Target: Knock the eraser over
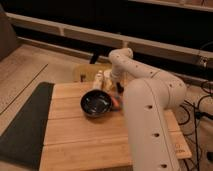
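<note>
My white arm [150, 105] reaches from the lower right over the wooden table [75, 140] to its far edge. The gripper [118, 86] hangs at the arm's end, just right of two small pale bottles [101, 80] and behind a black bowl [96, 104]. A small reddish object [116, 102] lies against the bowl's right rim, just below the gripper; I cannot tell if it is the eraser. No other eraser-like thing shows, and the arm hides the table's right part.
A dark mat [25, 125] lies along the table's left side. A round wooden stool or board [82, 72] stands behind the table. Cables [200, 110] hang at the right. A dark wall with rails runs across the back.
</note>
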### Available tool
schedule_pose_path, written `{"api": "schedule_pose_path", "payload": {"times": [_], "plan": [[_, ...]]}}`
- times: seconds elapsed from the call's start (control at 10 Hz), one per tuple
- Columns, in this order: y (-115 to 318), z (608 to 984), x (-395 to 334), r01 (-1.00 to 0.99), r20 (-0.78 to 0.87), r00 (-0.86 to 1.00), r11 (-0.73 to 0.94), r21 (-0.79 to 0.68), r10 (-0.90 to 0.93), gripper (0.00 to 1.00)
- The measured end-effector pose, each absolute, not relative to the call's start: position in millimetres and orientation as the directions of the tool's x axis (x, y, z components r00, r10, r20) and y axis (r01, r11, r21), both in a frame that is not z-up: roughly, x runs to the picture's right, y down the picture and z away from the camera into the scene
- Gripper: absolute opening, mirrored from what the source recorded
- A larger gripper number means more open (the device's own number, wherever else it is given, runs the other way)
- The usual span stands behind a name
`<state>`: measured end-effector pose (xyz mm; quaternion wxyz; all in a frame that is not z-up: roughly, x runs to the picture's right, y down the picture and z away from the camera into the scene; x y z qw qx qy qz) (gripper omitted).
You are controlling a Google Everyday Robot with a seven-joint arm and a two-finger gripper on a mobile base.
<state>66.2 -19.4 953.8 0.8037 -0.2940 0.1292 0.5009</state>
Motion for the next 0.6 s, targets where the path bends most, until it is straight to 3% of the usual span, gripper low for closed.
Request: {"api": "schedule_pose_path", "payload": {"times": [0.6], "plan": [[-24.3,952.4,65.7,-0.878,-0.497,0.471,0.334,-0.343,0.729,0.65]]}}
